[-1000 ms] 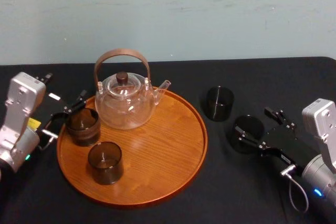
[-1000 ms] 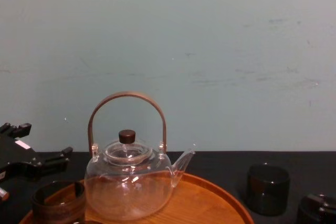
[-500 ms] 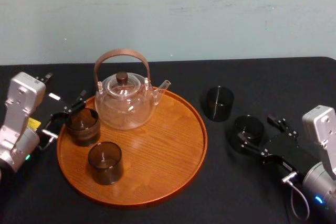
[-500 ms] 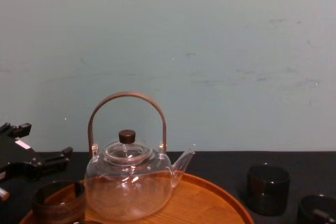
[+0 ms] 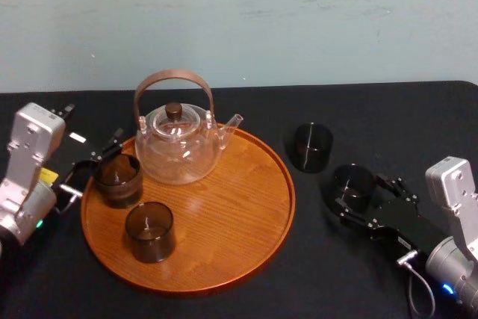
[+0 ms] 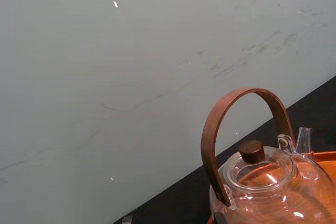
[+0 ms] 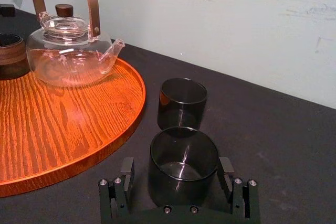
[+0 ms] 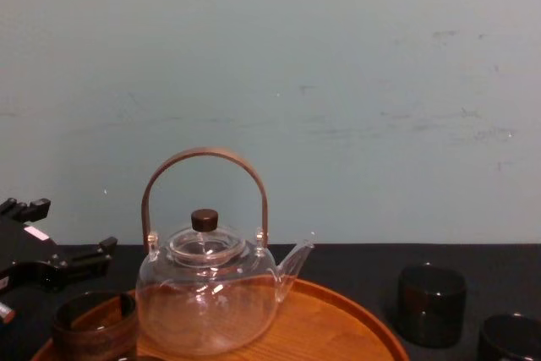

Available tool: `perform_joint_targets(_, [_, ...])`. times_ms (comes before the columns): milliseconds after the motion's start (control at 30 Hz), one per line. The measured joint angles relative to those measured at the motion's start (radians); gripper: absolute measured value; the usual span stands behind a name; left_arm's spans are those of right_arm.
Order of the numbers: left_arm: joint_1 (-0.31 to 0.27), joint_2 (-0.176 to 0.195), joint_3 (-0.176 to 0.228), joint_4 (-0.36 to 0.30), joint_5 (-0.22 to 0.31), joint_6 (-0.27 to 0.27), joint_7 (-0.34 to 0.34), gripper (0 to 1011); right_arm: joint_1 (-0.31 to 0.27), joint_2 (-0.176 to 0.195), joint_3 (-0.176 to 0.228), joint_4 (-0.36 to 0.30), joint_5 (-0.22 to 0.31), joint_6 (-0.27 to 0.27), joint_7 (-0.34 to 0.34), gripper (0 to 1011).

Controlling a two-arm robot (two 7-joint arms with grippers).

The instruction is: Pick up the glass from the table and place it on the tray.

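Two dark glasses stand on the black table to the right of the tray (image 5: 224,214). The nearer glass (image 5: 352,183) (image 7: 184,153) sits between the fingers of my right gripper (image 5: 364,195) (image 7: 176,176), which is open, with a thin gap on each side of the glass. The farther glass (image 5: 311,147) (image 7: 182,100) stands free just behind it. The round orange-brown wooden tray (image 7: 63,129) carries a glass teapot (image 5: 178,143) and two brownish glasses (image 5: 117,179) (image 5: 149,231). My left gripper (image 5: 91,128) (image 8: 68,230) rests open at the tray's left rim, holding nothing.
The teapot's tall brown handle (image 8: 204,162) rises over the back of the tray. The tray's right half (image 5: 246,199) is bare wood. A pale wall stands close behind the table. Black tabletop (image 5: 388,117) lies open behind and to the right of the glasses.
My right gripper has sunk lower and drawn slightly toward me, dropping out of the chest view, and still straddles the nearer glass. The left arm and all glasses have stayed put.
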Motion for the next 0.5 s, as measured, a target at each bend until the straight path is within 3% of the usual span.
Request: perform_joint_targets(500, [0.000, 0.000, 0.000, 0.000, 0.000, 0.000, 0.000, 1001, -0.013, -0.029, 0.031, 0.009, -0.017, 0.003, 0.024, 1009])
